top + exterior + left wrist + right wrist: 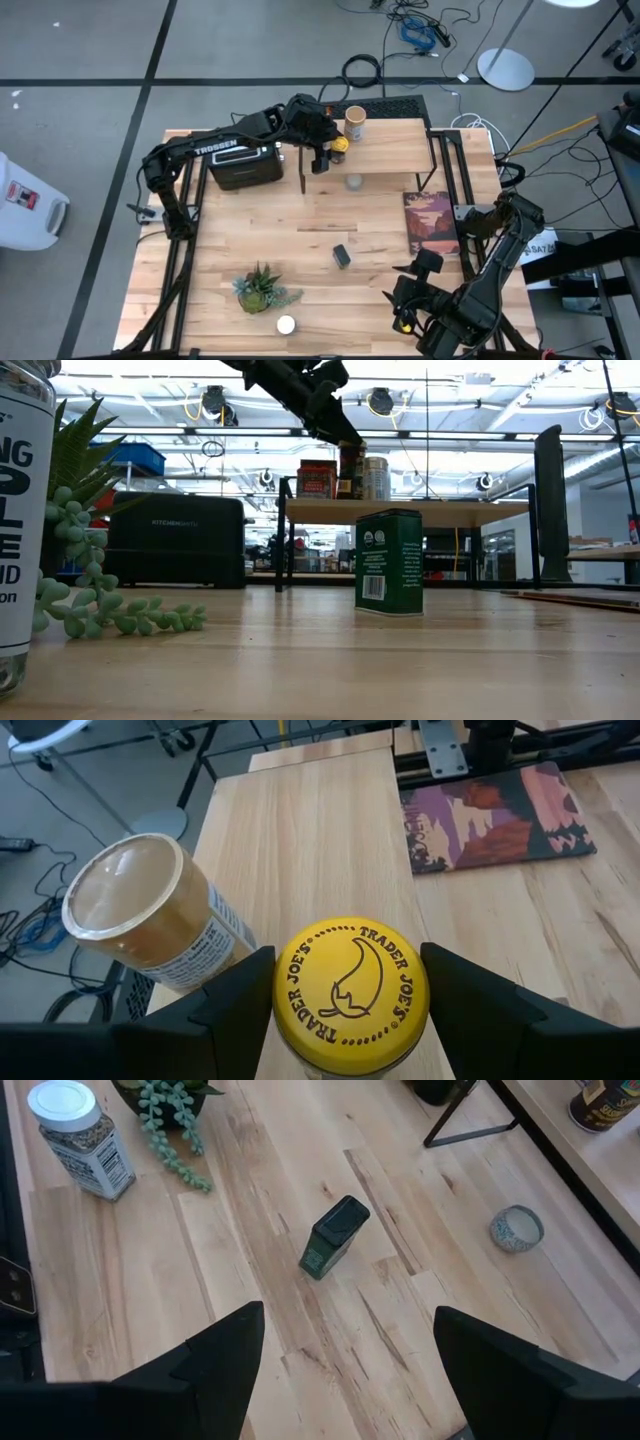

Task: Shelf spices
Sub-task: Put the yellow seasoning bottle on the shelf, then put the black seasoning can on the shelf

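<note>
My left gripper (pixel 322 158) is over the left end of the shelf (pixel 400 150), shut on the yellow-lidded jar (pixel 350 995). On the plank beside it are the tan-lidded jar (pixel 150 915) and the red tin (pixel 317 478). The dark square tin (pixel 342 256) stands on the table's middle. A small round jar (pixel 353 181) sits just in front of the shelf, and the white-capped shaker (pixel 286 325) is at the near edge. My right gripper (pixel 398 280) hangs open over the near right of the table, with nothing between its fingers. My left gripper pinches the jar's yellow lid (pixel 290 1015) between its two fingers, one on each opposite side of the rim. The fingers come from the table's left, slanting downward. The jar (pixel 350 472) is upright, with its base down at the shelf plank.
A black toaster (pixel 245 165) stands left of the shelf, under my left arm. A small green plant (pixel 262 288) is at the near left, and a picture book (pixel 432 222) lies at the right. There is bare plank on the shelf's right half (pixel 320 830).
</note>
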Tool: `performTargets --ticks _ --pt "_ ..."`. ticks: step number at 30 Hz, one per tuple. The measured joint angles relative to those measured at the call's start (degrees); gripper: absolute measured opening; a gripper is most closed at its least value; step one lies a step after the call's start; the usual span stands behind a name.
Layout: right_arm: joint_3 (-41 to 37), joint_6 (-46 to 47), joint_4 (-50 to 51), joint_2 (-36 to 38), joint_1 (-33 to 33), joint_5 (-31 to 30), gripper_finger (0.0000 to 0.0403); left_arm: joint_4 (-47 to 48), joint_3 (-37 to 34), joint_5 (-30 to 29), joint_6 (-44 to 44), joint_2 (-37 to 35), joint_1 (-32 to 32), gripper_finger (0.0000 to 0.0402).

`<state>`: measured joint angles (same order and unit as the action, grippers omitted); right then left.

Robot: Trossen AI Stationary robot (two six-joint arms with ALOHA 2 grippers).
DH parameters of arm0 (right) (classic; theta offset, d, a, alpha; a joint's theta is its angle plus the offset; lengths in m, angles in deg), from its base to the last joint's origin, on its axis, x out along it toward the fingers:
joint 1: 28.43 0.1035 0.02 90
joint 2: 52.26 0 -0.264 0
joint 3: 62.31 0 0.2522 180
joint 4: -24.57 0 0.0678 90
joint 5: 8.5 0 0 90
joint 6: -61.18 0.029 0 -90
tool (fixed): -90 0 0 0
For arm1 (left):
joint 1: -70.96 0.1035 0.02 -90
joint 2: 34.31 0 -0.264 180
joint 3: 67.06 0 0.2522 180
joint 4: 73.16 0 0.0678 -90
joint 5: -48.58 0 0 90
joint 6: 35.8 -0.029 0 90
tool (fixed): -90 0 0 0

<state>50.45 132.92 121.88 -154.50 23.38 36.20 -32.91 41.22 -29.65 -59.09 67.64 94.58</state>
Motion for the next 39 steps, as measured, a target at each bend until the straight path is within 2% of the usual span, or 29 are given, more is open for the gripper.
performTargets --ticks 11,19,23,39 --pt "0.00 0.02 -0.11 0.00 0.00 0.00 0.0279 0.52 0.00 -0.28 -0.13 -0.02 0.02 0.0249" --pt "0.00 0.04 -0.14 0.00 0.00 0.00 0.0279 1.92 0.04 -1.29 -0.13 -0.07 0.20 0.0300" --pt "0.00 0.04 -0.22 0.00 0.00 0.00 0.0279 2.39 0.04 -1.30 -0.13 -0.07 0.25 0.0313" --pt "0.00 0.00 -0.59 0.00 0.00 0.00 0.0279 1.21 0.04 -1.38 -1.07 -0.07 0.26 0.0316"
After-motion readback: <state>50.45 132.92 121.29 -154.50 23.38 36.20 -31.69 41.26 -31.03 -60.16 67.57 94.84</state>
